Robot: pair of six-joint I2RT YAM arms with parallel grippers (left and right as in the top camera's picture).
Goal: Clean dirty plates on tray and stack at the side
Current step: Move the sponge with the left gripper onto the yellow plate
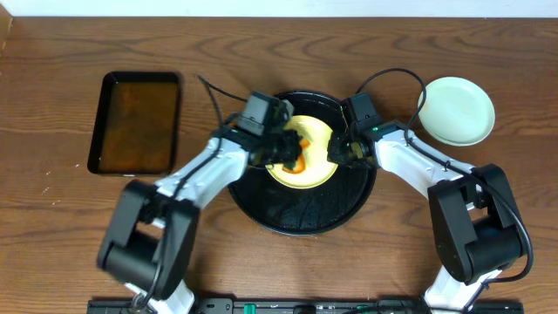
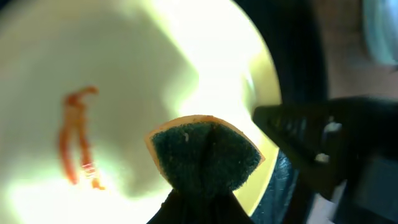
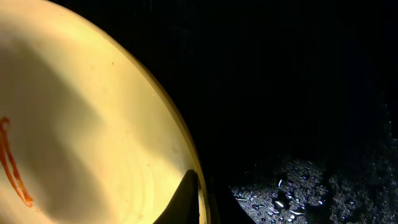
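**Sponge poised over the smear**

My left hand is clamped on the sponge, angled down over the yellow plate in the tray. My right hand reaches in low, pinching the plate's right rim. I'd press the sponge flat and sweep across the smear, rim pinned firm.

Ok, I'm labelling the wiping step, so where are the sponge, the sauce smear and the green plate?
Sponge [image 2: 205,155], left wrist view, middle of its green scouring face.
Smear [image 2: 68,143], left wrist view, on the long orange streak.
Green plate [image 1: 455,111], overhead view, centre of the plate.
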